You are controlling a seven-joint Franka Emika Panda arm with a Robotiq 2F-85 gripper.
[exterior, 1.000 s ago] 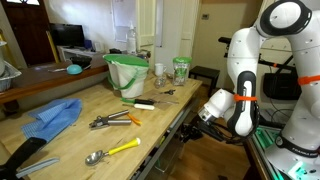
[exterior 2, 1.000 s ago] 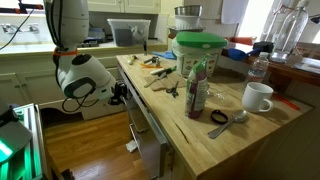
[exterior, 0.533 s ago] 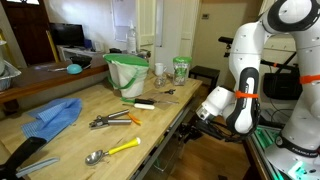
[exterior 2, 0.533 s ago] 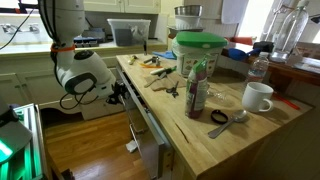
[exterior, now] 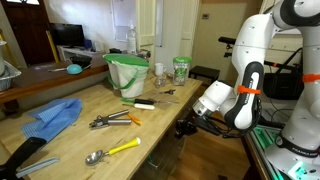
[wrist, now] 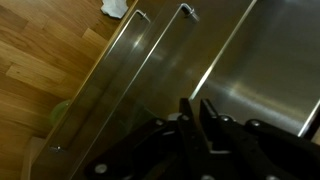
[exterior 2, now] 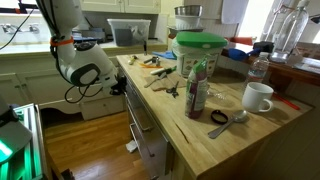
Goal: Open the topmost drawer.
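The topmost drawer [exterior 2: 134, 103] runs just under the butcher-block counter's edge; it also shows in an exterior view [exterior: 168, 137]. Its inside is not visible. My gripper [exterior: 186, 128] is right against the drawer front near the counter's corner, and it shows in the same place in an exterior view [exterior 2: 119, 88]. In the wrist view my dark jaws [wrist: 197, 106] are pressed close together with nothing seen between them. They point at shiny metal fronts with long bar handles [wrist: 160, 45]. Whether the jaws touch the drawer is hidden.
The counter [exterior: 100, 140] holds a green-and-white bucket [exterior: 127, 73], a blue cloth [exterior: 55, 117], pliers, a spoon and jars. A bottle [exterior 2: 197, 88] and white mug [exterior 2: 258, 96] stand near its edge. Wooden floor [exterior 2: 70, 140] lies beside the drawers.
My gripper and wrist have moved in toward the counter's edge and slightly up, and the open drawer has slid shut. The things on the counter have not moved.
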